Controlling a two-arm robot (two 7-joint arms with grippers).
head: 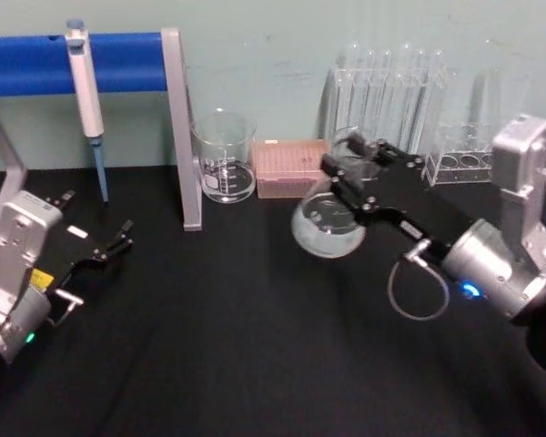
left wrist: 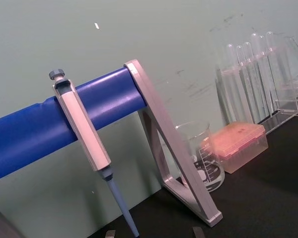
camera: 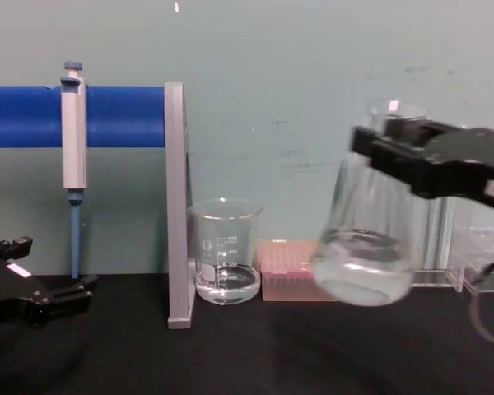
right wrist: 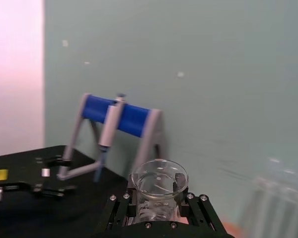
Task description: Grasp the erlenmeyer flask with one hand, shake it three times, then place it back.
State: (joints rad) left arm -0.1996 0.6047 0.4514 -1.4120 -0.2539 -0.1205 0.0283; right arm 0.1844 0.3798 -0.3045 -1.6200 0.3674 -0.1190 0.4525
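Right gripper (head: 353, 173) at 3 o'clock clamps the flask (head: 328, 226) by its neck, tilted and clear above the desk (head: 237, 346), while left gripper (head: 123, 237) rests parted at 8 o'clock; a hard shake could slop liquid (camera: 364, 276) out or let the smooth neck slip.

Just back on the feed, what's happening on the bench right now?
The right gripper has its jaws shut on the neck of the erlenmeyer flask, holding it tilted above the black table, liquid pooled in its base. It looks mid-shake, not yet set down. The left gripper sits parked at the table's left, jaws open.
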